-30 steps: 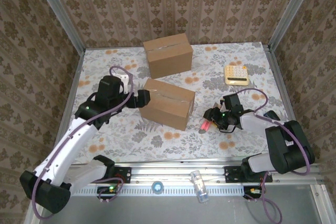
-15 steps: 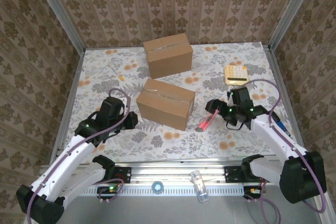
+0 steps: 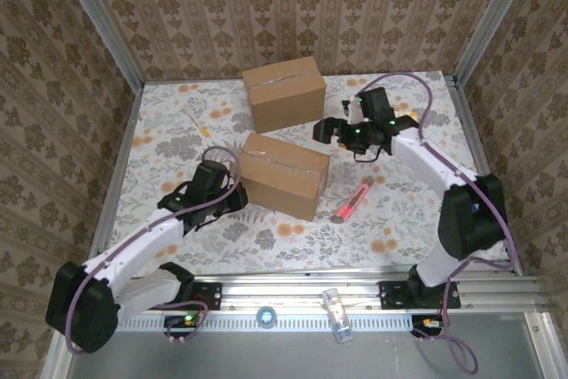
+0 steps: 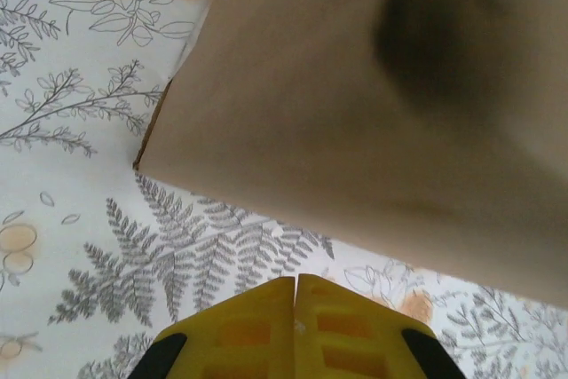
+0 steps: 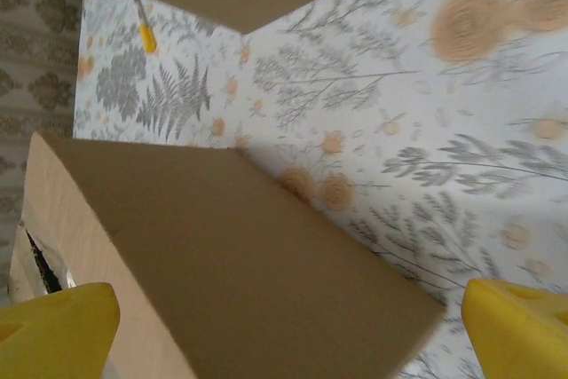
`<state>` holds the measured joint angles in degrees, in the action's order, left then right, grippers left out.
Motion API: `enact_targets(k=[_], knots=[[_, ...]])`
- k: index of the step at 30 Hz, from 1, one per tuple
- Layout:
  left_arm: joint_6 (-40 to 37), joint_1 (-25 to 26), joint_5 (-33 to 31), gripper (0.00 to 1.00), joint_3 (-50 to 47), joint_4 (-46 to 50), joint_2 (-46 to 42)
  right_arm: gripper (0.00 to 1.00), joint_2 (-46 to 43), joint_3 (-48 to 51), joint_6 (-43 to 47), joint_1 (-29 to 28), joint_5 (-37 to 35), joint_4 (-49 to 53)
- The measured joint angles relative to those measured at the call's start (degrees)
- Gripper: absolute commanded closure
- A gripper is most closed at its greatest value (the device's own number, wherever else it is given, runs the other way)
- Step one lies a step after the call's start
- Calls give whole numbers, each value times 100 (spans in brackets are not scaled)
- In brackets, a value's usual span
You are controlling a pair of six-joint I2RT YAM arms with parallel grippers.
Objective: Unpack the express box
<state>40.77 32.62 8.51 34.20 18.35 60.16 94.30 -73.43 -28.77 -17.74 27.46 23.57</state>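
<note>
At the lower centre of the top view, the left gripper (image 3: 233, 199) is holding its jaws pressed together just beside the left wall of the near express box (image 3: 282, 175). Whether it is touching the cardboard is unclear. Its wrist camera is showing the yellow fingertips (image 4: 266, 330) meeting with nothing between them.

The box is sitting shut mid-table, its contents lying out of sight. A red utility knife (image 3: 352, 206) is lying to its right.

Higher up, the right gripper (image 3: 328, 130) is hovering spread wide. Its wrist view is showing yellow fingers (image 5: 53, 335) in opposite bottom corners, flanking the box's corner.

A second closed box (image 3: 284, 93) is standing at upper centre, with a yellow-tipped tool (image 5: 142, 28) lying to its left.
</note>
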Motion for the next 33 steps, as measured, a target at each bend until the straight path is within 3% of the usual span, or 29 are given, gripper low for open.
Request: enact_targets(k=[10,19,22,24,26,31,33], knots=[[-37,-289,-208,100,385,-516,894,0,92,345,-557,-730,315,-826],[-177,-529,-234,100,669,-525,1145,0,-247,1064,-1080,-922,293,-1285],[-190,-529,-358,81,704,-286,1051,0,-299,1167,-1202,-944,282,-1386],[-179,-529,-496,58,715,0,859,0,-317,1211,-1255,-970,280,-1432],[-111,-529,-623,43,715,339,560,0,-326,1217,-1307,-992,278,-1449],[133,-533,-739,24,713,1084,-470,0,-380,1224,-1353,-1049,278,-1467],[243,-533,-634,8,708,1185,-824,0,-415,1246,-1351,-1060,275,-1473]])
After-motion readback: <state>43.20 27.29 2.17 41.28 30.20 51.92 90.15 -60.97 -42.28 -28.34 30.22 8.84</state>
